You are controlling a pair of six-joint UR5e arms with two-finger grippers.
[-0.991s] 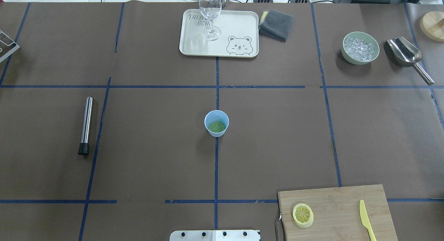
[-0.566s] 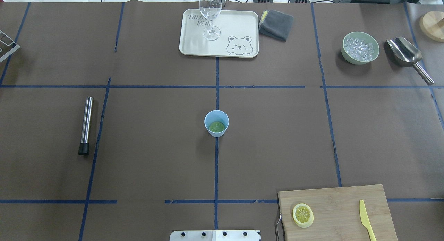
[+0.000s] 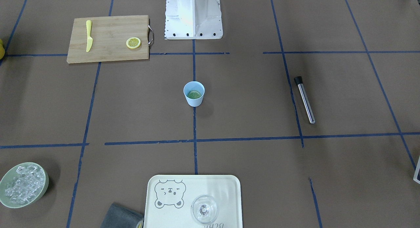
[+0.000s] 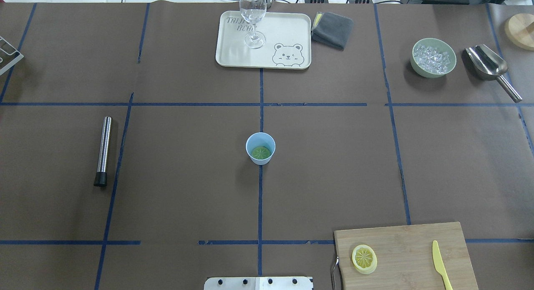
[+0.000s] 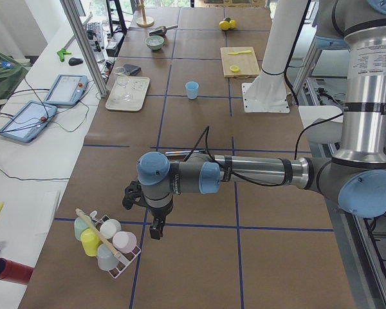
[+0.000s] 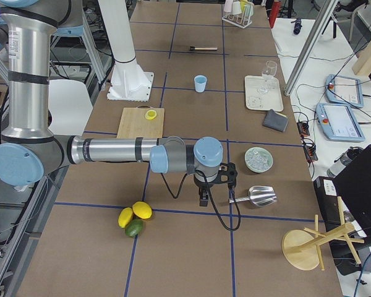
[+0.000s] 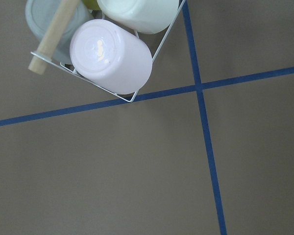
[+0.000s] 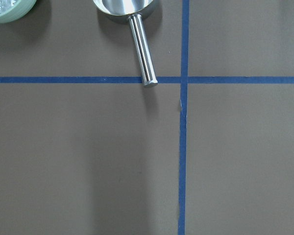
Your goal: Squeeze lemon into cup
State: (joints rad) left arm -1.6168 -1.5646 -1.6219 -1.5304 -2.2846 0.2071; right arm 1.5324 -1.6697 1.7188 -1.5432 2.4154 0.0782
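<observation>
Whether the jaws are spread or pressed together cannot be told on the left gripper [image 5: 156, 228] or right gripper [image 6: 203, 198]; the thin round yellow lemon slice [image 4: 364, 258] lies well apart from both, so the right should pinch it squarely across the rind.

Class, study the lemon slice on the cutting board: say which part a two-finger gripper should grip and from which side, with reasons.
Probably grip the slice across its yellow rind, at opposite edges, coming straight down from above. It lies flat, face up, on the board, so only the rim offers sides to pinch; the knife lies well apart.
</observation>
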